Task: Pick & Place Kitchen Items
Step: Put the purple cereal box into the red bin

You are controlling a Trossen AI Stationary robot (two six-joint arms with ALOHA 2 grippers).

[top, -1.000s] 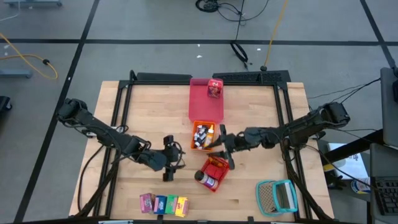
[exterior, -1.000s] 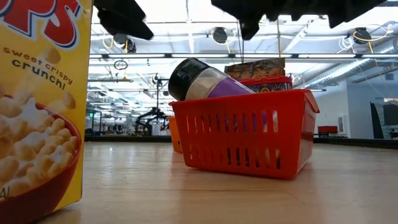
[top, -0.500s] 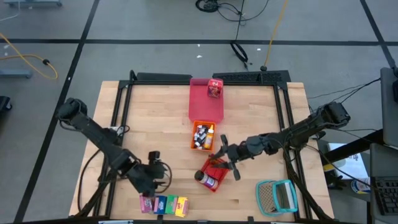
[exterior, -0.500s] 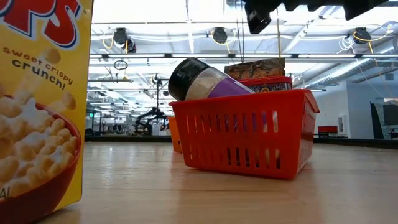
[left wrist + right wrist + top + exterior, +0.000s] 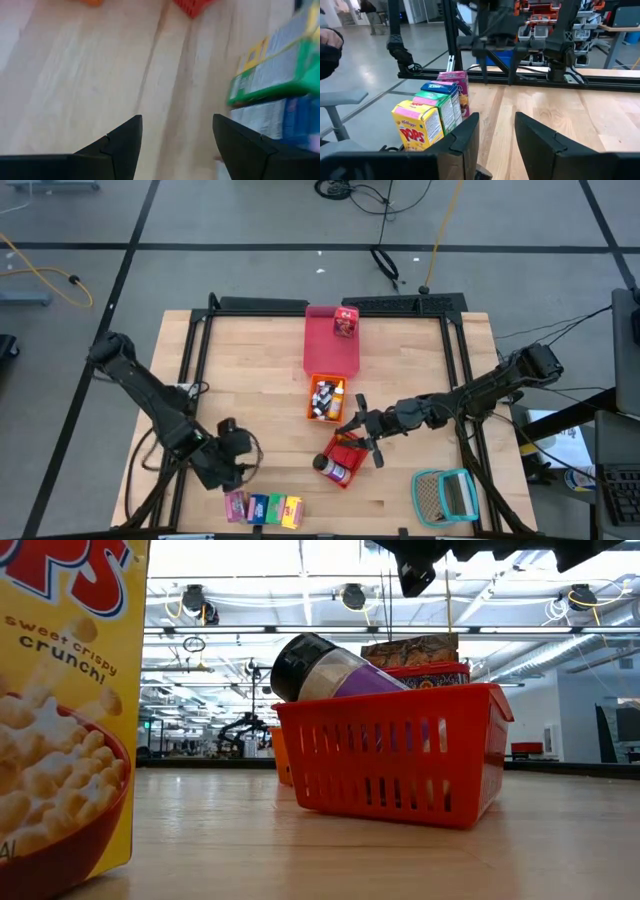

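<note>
Four small cartons, pink, blue, green and yellow [image 5: 263, 508], stand in a row on their bases by the table's near edge; the yellow one [image 5: 60, 710] fills the low view's left. My left gripper [image 5: 240, 452] [image 5: 177, 117] hovers open just left of and above them. A dark-lidded jar [image 5: 332, 470] [image 5: 325, 668] lies tilted in the red basket [image 5: 347, 452], its lid end over the rim. My right gripper [image 5: 358, 435] [image 5: 496, 115] is open above that basket. Tiny bottles [image 5: 323, 397] sit in the orange tray. A small red container [image 5: 346, 320] stands on the pink tray.
The pink tray [image 5: 330, 352] and the orange tray [image 5: 338, 412] lie in a line toward the far edge. A teal-framed mesh item [image 5: 445, 495] rests at the near right. Black rails [image 5: 200, 360] run along the table's sides. Bare wood lies left of the trays.
My left gripper has swung from the table's middle toward the near left, ending beside the row of cartons. My right gripper has shifted a little toward the near edge, over the red basket, then held still. No object has moved.
</note>
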